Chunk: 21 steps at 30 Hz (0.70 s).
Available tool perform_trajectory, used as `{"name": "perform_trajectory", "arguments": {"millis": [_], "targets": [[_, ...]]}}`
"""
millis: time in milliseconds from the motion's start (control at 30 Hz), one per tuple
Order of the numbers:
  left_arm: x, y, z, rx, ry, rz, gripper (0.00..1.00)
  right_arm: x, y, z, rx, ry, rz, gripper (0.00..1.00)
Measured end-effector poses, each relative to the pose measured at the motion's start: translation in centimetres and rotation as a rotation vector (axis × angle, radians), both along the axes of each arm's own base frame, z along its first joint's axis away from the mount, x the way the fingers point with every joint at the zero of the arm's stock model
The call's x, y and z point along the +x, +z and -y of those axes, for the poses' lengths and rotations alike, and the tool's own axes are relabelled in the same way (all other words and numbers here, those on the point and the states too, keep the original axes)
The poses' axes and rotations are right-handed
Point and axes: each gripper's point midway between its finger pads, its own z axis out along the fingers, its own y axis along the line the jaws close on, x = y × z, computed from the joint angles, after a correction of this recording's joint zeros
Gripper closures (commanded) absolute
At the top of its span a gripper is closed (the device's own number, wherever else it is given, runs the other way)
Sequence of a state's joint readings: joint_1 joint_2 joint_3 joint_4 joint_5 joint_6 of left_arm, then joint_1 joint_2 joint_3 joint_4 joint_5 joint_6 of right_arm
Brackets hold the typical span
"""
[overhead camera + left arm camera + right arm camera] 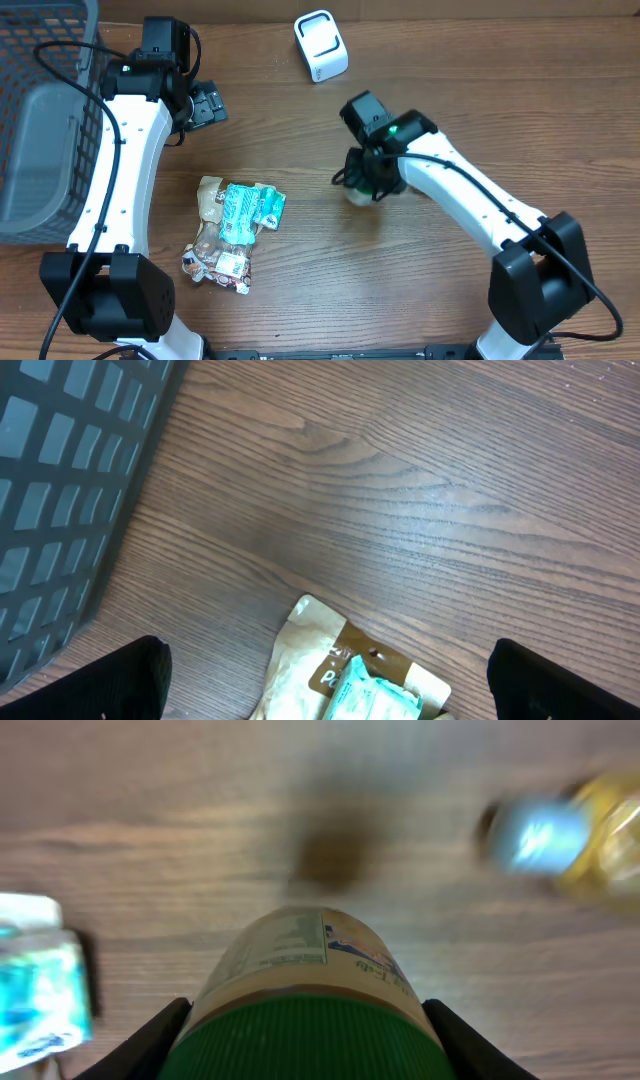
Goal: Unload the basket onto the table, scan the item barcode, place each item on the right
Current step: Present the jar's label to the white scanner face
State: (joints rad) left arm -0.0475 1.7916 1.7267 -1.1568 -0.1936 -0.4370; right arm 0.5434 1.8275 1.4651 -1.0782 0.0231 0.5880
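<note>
A plastic bottle (300,960) with a ribbed green cap and beige label sits pinched at the cap between the right gripper's (368,180) half-spread jaws, right of centre. It could swivel there, turning its barcode away from the white box-shaped scanner (320,46) on the far side. The left gripper (207,104) gapes wide, empty.

A: Take the packet pile (235,225) as your mark. Where does everything lie?
B: You have the pile on the surface (420,300). The basket (40,120) stands to its left. The scanner (321,45) sits behind it, off to the right. The left pincer (205,105) hangs just behind the pile.
A: And the bottle (300,960)?
B: Right of the pile, between the fingers of the right pincer (310,1035).
</note>
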Motion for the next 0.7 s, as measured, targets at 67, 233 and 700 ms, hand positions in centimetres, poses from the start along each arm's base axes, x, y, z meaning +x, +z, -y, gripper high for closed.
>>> {"name": "perform_trajectory", "arguments": {"millis": [67, 233, 700], "targets": [[0.0, 0.0, 0.0, 0.0, 0.0, 0.001, 0.0, 1.2, 2.1, 0.0, -0.003, 0.019, 0.041, 0.96], [0.0, 0.0, 0.0, 0.0, 0.0, 0.0, 0.0, 5.3, 9.8, -1.7, 0.057, 0.083, 0.243, 0.96], [0.0, 0.0, 0.0, 0.0, 0.0, 0.0, 0.0, 15.9, 16.5, -7.2, 0.128, 0.293, 0.769, 0.96]]}}
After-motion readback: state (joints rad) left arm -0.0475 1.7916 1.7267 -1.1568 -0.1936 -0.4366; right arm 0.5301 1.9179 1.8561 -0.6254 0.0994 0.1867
